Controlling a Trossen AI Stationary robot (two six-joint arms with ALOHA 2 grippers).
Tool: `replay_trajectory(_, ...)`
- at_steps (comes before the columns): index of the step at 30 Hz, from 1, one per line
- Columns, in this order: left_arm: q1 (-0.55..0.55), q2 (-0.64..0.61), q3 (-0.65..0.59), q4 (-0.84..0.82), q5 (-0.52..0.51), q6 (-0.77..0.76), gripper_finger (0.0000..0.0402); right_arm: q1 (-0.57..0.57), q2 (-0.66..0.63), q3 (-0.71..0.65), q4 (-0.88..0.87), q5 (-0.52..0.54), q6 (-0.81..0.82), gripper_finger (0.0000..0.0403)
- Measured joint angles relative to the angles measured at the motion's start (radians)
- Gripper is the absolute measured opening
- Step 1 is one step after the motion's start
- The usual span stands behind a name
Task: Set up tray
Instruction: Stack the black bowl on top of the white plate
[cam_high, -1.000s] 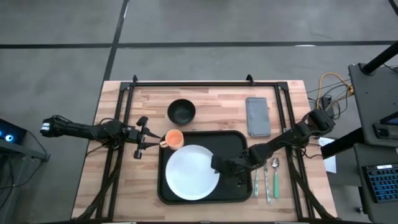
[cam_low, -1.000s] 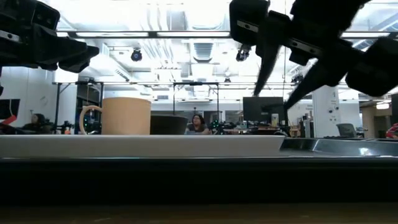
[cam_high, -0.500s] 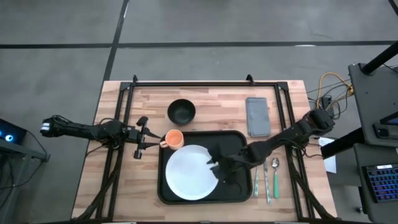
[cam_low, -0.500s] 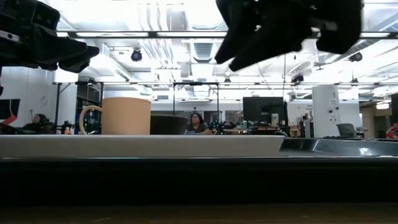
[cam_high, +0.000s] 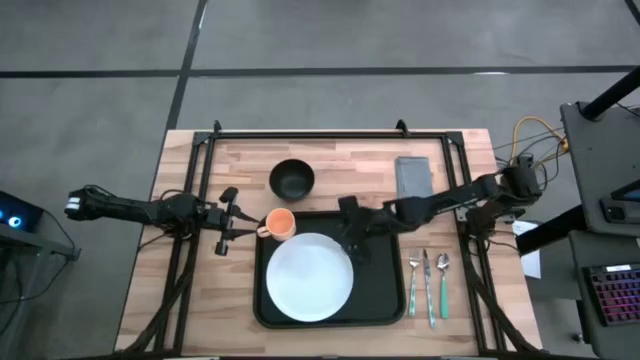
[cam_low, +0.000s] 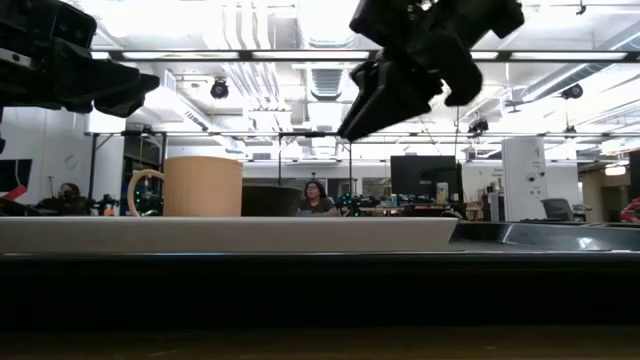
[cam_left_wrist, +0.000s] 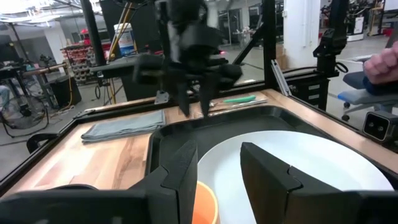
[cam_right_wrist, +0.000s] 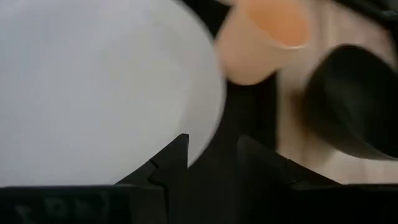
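From above, my right hand (cam_high: 352, 232) has swung off the near right of the tray (cam_high: 385, 300) to its far edge, beside the plate (cam_high: 310, 277). The tray lies mid-counter (cam_high: 200, 300). My left hand (cam_high: 236, 222) waits at the orange cup (cam_high: 280, 222).

At counter height, my right hand hangs clear above the plate, empty.

Left wrist: fingers (cam_left_wrist: 186, 171) parted around the cup's rim, not clenched.

Right wrist: fingers (cam_right_wrist: 171, 162) parted, holding nothing; the bowl (cam_right_wrist: 357, 99) looks like my next target.

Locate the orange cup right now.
High view: the orange cup sits at the tray's far-left corner, beside the white plate, just below the black bowl.
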Motion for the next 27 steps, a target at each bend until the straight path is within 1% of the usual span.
replay_trajectory(3,0.0,0.0,0.0,0.0,0.0,-0.006,0.0105,-0.045,-0.073,-0.068,0.065,-0.013,0.014,0.0131)
replay_trajectory(6,0.0,0.001,0.0,0.0,0.0,-0.024,0.0105,-0.092,-0.165,-0.156,0.153,-0.071,0.034,0.0134)
replay_trajectory(9,0.0,0.001,0.0,0.0,0.0,-0.026,0.0105,-0.139,-0.269,-0.261,0.278,-0.131,0.065,0.0134)
replay_trajectory(12,0.0,0.003,0.0,0.0,0.0,-0.026,0.0105,-0.177,-0.37,-0.354,0.382,-0.133,0.105,0.013)
replay_trajectory(19,0.0,0.005,0.001,0.0,0.0,-0.026,0.0105,-0.246,-0.591,-0.528,0.491,-0.132,0.157,0.0123)
replay_trajectory(27,0.0,0.005,0.004,0.001,0.0,-0.026,0.0105,-0.262,-0.797,-0.699,0.586,-0.132,0.185,0.013)
